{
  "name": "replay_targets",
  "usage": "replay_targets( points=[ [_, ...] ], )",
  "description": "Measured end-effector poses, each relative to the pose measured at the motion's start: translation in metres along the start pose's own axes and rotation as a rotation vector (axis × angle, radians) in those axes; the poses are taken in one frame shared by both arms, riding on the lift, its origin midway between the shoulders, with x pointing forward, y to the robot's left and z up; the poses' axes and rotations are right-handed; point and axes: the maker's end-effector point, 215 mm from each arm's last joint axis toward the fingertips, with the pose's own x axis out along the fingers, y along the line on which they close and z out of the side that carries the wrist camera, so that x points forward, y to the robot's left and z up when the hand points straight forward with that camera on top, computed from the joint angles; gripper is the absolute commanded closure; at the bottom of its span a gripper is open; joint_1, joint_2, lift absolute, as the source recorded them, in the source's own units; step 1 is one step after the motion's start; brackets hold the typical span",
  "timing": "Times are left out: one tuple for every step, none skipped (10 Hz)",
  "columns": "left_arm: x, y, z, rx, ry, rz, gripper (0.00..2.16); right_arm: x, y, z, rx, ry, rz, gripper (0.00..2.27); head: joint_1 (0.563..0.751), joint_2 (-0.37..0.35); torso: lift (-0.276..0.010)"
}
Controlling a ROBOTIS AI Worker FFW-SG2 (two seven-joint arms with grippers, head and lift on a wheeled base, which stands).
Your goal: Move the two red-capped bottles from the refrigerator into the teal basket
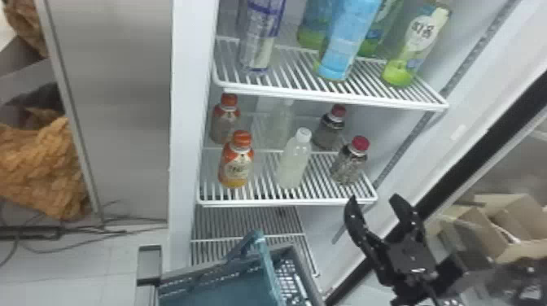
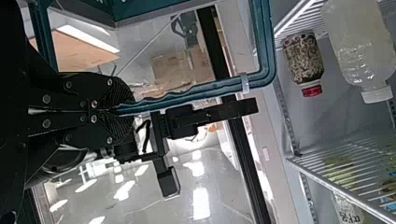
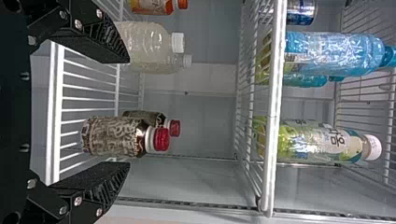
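Well, the right tool (image 1: 373,198) gapes; it seemingly faces the red-capped bottles (image 1: 349,165).

White wire shelf (image 1: 285,202) beneath red-capped bottles (image 1: 350,165), white-capped bottles (image 1: 294,165), orange-capped bottles (image 1: 236,167)

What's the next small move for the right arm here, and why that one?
Probably ease the right gripper forward, nudging slightly right, toward the front red-capped bottle. Its fingers are open and short of that bottle, which stands upright on the shelf, lined up nearer the right-hand finger. The left gripper has the teal basket's handle.
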Motion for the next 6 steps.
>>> replay_targets(
  points=[
    [0.0, 0.0001, 0.0001, 0.0, 0.0, 0.0, 1.13, 0.0008, 0.0012, 0.0007, -0.002, -0.002, 0.001, 0.25, 0.695, -0.35, -0.228],
    [0.0, 0.0001, 0.0004, 0.002, 0.001, 0.001, 1.13, 0.0012, 0.0017, 0.0016, -0.001, -0.005, -0.001, 0.25, 0.695, -0.35, -0.228],
    [0.0002, 0.0, 0.0004, 0.003, 0.002, 0.001, 1.13, 0.0017, 0.0017, 0.0023, 0.0, -0.007, -0.002, 0.25, 0.695, -0.35, -0.228],
    [0.0005, -0.0002, 0.0004, 0.004, 0.003, 0.001, 1.13, 0.0027, 0.0013, 0.0022, 0.002, -0.009, -0.004, 0.25, 0.695, -0.35, -0.228],
    [0.0009, -0.0005, 0.0003, 0.005, 0.004, 0.0, 1.13, 0.0035, 0.0009, 0.0015, 0.003, -0.009, -0.005, 0.25, 0.695, -0.35, -0.228],
    [0.0011, -0.0006, 0.0, 0.004, 0.005, 0.0, 1.13, 0.0042, 0.0003, 0.0002, 0.005, -0.008, -0.007, 0.25, 0.695, -0.35, -0.228]
  ],
)
